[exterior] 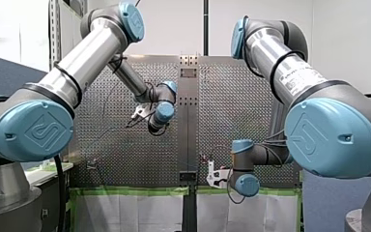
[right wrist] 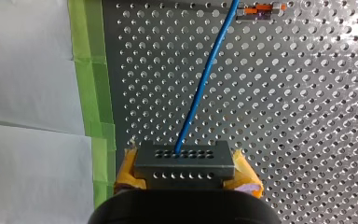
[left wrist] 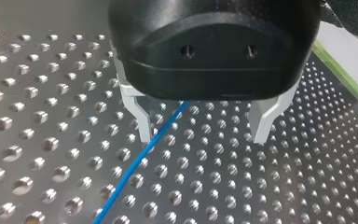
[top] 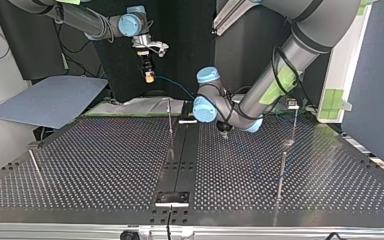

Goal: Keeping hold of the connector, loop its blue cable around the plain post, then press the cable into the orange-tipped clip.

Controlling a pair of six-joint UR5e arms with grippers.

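Right wrist view: my right gripper (right wrist: 185, 173) clamps the grey connector (right wrist: 185, 161) between its yellow pads (right wrist: 127, 171). The blue cable (right wrist: 205, 79) runs from it ahead over the perforated table (right wrist: 298, 121), ending up just beside the orange-tipped clip (right wrist: 262, 8). My left gripper (left wrist: 204, 135) hangs low over the table with its white fingers (left wrist: 142, 116) spread wide. The cable passes between them, close to one, ungripped.

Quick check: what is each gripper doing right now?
Left gripper: open; the blue cable runs through it ungripped.
Right gripper: closed on the connector.
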